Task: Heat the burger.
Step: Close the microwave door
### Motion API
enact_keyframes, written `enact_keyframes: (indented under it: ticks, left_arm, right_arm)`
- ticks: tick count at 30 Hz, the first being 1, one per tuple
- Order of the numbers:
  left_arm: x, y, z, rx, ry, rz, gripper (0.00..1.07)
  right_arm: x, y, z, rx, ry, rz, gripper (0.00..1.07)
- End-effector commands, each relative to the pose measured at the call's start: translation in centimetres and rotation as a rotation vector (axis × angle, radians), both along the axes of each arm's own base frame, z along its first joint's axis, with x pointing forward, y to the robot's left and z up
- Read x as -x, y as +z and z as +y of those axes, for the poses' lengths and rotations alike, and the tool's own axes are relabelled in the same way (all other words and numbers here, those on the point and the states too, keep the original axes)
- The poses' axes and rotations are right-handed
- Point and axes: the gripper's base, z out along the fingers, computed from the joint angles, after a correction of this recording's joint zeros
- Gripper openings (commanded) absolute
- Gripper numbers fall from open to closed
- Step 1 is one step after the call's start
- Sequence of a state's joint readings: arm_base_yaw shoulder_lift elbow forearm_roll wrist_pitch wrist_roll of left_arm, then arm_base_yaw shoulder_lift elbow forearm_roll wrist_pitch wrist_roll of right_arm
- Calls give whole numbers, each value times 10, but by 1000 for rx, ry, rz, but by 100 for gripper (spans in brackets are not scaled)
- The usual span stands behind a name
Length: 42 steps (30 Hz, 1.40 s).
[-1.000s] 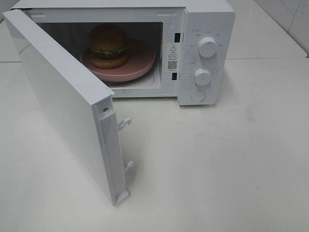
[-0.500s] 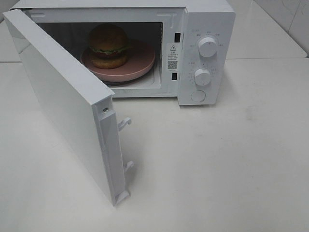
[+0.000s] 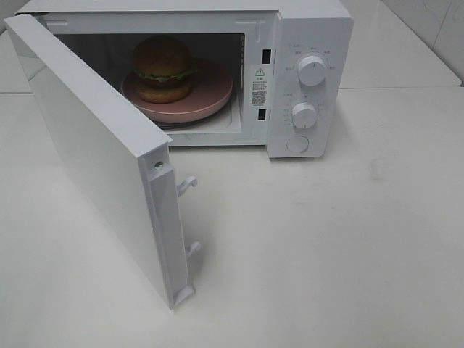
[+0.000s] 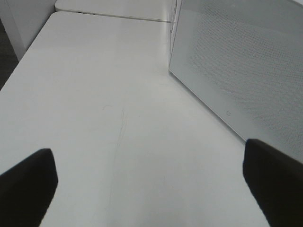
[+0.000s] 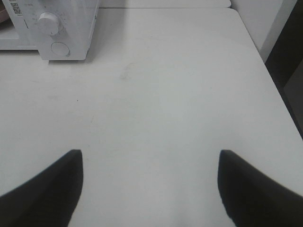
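Setting read as a kitchen-style test bench. A white microwave [image 3: 304, 80] with two dials stood at the far side of a plain white table [image 3: 348, 246], and food, a burger [image 3: 162, 65] on a pink plate [image 3: 214, 90], sat inside. The table was two tops butted at a seam [image 3: 399, 88]. A pale tiled wall [image 3: 442, 29] showed far right.

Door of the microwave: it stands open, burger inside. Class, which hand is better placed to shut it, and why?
Left, probably. The left hand, open, sits beside the door and its outer face; the right hand faces the knob side, farther off.
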State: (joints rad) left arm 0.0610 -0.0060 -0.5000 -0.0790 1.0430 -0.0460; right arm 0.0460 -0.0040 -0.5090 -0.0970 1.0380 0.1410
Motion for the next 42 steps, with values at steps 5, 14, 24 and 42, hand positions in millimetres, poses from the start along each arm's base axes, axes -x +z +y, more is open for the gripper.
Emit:
enact_keyframes:
  ticks: [5, 14, 24, 42]
  left_arm:
    - [2, 0, 0, -3, -3, -26, 100]
    - [2, 0, -1, 5, -8, -27, 100]
    - [2, 1, -2, 24, -13, -29, 100]
    - [-31, 24, 1, 5, -11, -68, 100]
  right_arm:
    - [4, -1, 0, 3, -4, -24, 75]
    - [4, -1, 0, 3, -4, -24, 75]
    - [4, -1, 0, 3, -4, -24, 75]
    - [4, -1, 0, 3, -4, -24, 75]
